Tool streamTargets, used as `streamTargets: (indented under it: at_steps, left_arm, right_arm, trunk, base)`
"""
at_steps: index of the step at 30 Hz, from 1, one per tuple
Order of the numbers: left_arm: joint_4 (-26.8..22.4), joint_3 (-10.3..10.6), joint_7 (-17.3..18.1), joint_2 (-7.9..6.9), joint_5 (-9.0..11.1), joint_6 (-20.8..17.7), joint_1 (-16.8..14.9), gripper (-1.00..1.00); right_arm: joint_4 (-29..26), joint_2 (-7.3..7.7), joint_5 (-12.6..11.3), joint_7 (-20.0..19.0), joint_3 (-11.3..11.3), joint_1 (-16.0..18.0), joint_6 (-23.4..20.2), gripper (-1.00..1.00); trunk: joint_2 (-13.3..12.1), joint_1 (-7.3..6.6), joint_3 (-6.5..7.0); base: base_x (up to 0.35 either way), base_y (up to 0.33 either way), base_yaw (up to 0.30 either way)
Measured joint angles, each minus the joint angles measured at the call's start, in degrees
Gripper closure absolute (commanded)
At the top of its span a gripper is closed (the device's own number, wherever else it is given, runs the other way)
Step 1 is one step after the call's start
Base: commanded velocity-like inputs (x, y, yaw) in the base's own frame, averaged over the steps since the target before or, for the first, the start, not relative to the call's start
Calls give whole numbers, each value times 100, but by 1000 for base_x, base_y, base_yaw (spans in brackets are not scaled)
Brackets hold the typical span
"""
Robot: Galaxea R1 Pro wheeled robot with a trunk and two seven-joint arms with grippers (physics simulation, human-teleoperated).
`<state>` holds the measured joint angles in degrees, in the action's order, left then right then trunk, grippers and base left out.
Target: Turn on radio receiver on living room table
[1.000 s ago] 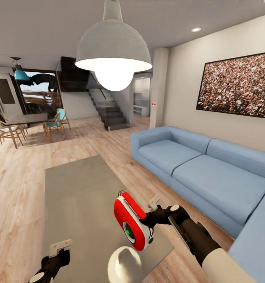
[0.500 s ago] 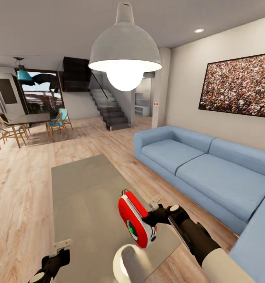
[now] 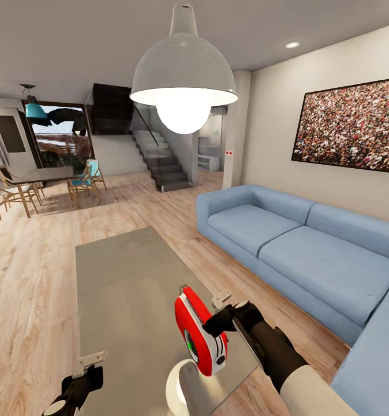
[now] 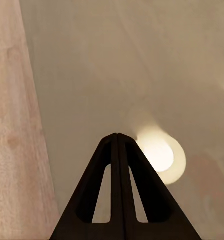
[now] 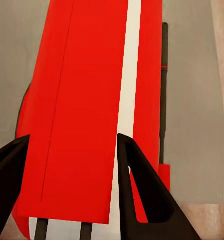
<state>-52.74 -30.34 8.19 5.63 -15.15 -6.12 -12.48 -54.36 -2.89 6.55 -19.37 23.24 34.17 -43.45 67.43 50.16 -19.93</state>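
One red radio receiver (image 3: 201, 333) pinched by the right gripper (image 3: 216, 315) above the table (image 3: 119, 277), blue sofa (image 3: 310, 254) at 3 o'clock, pendant lamp (image 3: 183, 75) overhead at 12, left gripper (image 4: 116, 145) pressed together, seemingly empty.

Our right black two-finger gripper (image 3: 213, 321) at end of black forearm with white upper sleeve, reaching forward-left, fingers (image 5: 141, 190) spread, clamping something between them. Our left black gripper (image 4: 117, 136) low, fingers pressed together, tips touching.
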Motion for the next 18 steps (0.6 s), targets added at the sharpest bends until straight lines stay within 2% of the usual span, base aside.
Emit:
streamTargets:
  at_steps: [4,10,18]
  left_arm:
    - [0,0,5,-6,-9,2,0,100]
    - [0,1,11,-10,-14,-40,0,100]
    - [0,3,13,-9,-6,-13,0,100]
  right_arm:
    - [-2,-7,20,10,1,0,-37,100]
    - [-2,-9,38,13,5,1,-37,100]
    - [-2,-17,19,12,6,0,-36,100]
  trunk:
    - [0,0,0]
    - [0,0,0]
    - [0,0,0]
  base:
    - [29,0,0]
    - [183,0,0]
    - [18,0,0]
